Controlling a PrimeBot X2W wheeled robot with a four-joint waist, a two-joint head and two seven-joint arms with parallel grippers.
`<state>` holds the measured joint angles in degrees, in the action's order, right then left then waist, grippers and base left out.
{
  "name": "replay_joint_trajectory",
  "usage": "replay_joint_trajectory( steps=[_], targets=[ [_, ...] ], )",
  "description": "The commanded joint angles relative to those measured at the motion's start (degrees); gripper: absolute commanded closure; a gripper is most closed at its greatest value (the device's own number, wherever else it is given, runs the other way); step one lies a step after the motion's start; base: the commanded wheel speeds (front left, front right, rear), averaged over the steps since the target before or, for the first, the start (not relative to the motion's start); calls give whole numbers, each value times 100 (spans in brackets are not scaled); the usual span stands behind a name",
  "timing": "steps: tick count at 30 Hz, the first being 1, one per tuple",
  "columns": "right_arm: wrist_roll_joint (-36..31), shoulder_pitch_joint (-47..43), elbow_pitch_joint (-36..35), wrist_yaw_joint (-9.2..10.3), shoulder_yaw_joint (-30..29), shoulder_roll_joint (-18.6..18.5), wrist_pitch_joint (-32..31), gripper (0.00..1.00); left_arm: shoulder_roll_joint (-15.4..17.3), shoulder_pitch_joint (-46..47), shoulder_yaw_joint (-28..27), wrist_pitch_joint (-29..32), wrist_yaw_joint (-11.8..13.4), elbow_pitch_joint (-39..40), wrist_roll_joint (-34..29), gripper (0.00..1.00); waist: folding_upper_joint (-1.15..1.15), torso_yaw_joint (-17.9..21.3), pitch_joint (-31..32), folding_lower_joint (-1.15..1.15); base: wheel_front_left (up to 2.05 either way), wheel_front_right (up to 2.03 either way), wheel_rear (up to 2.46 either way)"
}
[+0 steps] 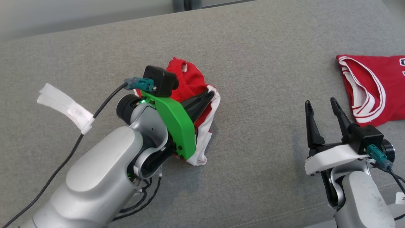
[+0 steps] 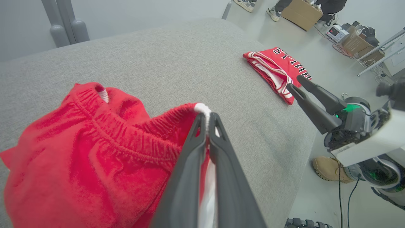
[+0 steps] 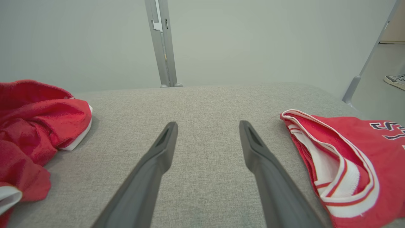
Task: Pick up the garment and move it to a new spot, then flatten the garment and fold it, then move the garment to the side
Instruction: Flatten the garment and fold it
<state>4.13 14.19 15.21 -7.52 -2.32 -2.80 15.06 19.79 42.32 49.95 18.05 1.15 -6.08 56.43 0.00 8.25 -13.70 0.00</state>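
Slippage is the first worry: the left end effector (image 1: 207, 95) is clamped on only a thin bit of the garment (image 1: 190, 79). In the left wrist view its tips (image 2: 205, 115) are pinched together on the white-trimmed rim at the gathered waistband, and nothing deeper is caught between them. The garment is a pair of red shorts lying crumpled in a heap on the grey fabric-covered surface (image 1: 253, 47), well apart from the folded red jersey (image 1: 379, 91) and to that jersey's left. If the arm lifts quickly, the hanging weight of the bunched cloth could pull the rim out of the pinch and drop the heap. A lift that holds may bring the cloth up twisted, with one leg tucked inside, which would make flattening harder. A carry towards the jersey risks the trailing fabric brushing it and spoiling its fold. The right end effector (image 1: 321, 103) stands with its fingers (image 3: 158, 158) wide apart and holds nothing. It hovers just beside the jersey's striped edge on the garment's side, so a careless sweep from there could also catch that edge.
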Motion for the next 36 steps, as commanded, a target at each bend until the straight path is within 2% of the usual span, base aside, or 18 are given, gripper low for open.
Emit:
replay_joint_trajectory(
  steps=[1, 4, 5, 15, 22, 26, 30, 36],
  targets=[
    [110, 53, 13, 7, 42, -17, 15, 0, -141, 150, -69, -71, 77, 54, -5, 100, 0, 199, -38, 0, 0, 0, 0],
    [241, 106, 23, 7, 126, -16, 15, 0, -444, 338, -202, -215, 229, 79, 30, 100, 0, 448, -33, 0, 0, 0, 0],
    [241, 106, 23, 7, 126, -16, 15, 0, -444, 338, -202, -215, 229, 79, 30, 100, 0, 448, -33, 0, 0, 0, 0],
    [776, 61, 75, 6, 496, -14, 15, 0, -1111, 1071, -741, -857, 656, -385, -121, 100, 0, 1397, 4, 0, 0, 0, 0],
    [929, 27, 33, 6, 546, -14, 15, 0, -1429, 1476, -1150, -1529, 786, -801, -130, 100, 0, 1737, -89, 0, 0, 0, 0],
    [952, 15, -18, 6, 451, -12, 15, 0, -1375, 1308, -1157, -1617, 716, -995, -70, 100, 0, 1714, -224, 0, 0, 0, 0],
    [878, 11, -32, 6, 282, -13, 15, 0, -1233, 928, -1035, -1624, 592, -1063, -26, 100, 0, 1534, -327, 0, 0, 0, 0],
    [698, 63, -42, 6, 125, -16, 15, 0, -786, 157, -880, -1738, 423, -1024, -87, 100, 0, 1109, -422, 0, 0, 0, 0]
  ],
)
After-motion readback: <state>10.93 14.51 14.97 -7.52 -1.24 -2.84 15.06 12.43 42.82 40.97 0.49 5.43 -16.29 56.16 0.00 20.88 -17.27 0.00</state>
